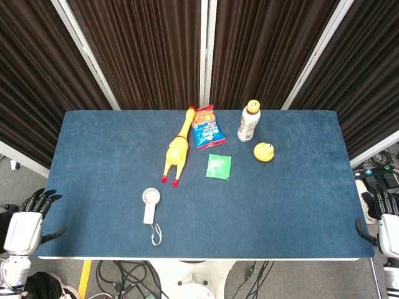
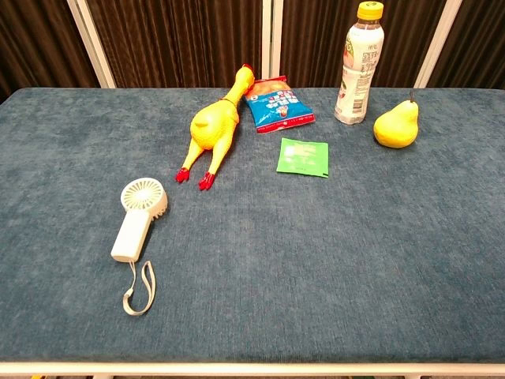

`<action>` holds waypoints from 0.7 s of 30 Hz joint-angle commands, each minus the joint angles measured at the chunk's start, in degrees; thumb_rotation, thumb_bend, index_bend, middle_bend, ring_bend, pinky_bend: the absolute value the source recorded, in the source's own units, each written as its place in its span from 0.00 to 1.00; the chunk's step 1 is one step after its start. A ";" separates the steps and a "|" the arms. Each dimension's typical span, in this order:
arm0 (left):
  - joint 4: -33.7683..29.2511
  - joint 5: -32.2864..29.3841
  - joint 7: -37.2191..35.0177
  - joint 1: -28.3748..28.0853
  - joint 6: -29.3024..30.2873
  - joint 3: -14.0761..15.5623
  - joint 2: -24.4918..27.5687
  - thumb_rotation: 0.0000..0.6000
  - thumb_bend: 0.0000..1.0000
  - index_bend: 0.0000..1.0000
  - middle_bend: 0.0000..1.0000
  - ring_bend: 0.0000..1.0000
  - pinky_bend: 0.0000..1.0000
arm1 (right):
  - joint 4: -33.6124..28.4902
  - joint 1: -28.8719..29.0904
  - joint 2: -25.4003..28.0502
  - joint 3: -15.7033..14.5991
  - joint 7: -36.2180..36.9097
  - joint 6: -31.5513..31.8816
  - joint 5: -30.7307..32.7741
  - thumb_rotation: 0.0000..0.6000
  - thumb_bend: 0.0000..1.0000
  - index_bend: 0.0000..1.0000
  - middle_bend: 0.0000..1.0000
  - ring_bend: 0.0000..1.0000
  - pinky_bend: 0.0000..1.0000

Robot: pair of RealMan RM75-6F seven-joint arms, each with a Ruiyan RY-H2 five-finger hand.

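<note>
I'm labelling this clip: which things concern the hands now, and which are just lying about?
Concerning the hands (nearest, none touched):
- white fan, closest to the left hand
- yellow pear, closest to the right hand

Lying about:
- rubber chicken
- snack bag
- green sachet
- bottle

Blue carpeted tabletop (image 1: 293, 205) carries six items. Taking the flat green sachet (image 1: 219, 166) as centre: yellow rubber chicken (image 1: 176, 149) lies at 9 o'clock, head toward the far edge. Blue snack bag (image 1: 207, 128) at 11 o'clock, just beside the chicken's neck. Clear drink bottle with yellow cap (image 1: 249, 121) upright at 1 o'clock. Yellow pear (image 1: 264, 152) at 3 o'clock, near the bottle. White handheld fan (image 1: 149, 205) at 8 o'clock, strap trailing toward the near edge.
</note>
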 commanded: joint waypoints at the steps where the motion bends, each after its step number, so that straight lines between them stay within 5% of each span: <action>1: -0.22 -0.17 0.19 -0.02 -0.27 0.10 0.12 1.00 0.07 0.24 0.17 0.09 0.23 | 0.07 0.02 -0.04 -0.07 0.02 0.05 -0.19 1.00 0.30 0.00 0.00 0.00 0.00; 21: -2.36 0.53 0.56 -1.16 -3.37 1.38 0.83 1.00 0.07 0.23 0.17 0.09 0.25 | -1.25 -0.08 0.46 0.07 -0.30 0.97 -0.78 1.00 0.30 0.00 0.00 0.00 0.00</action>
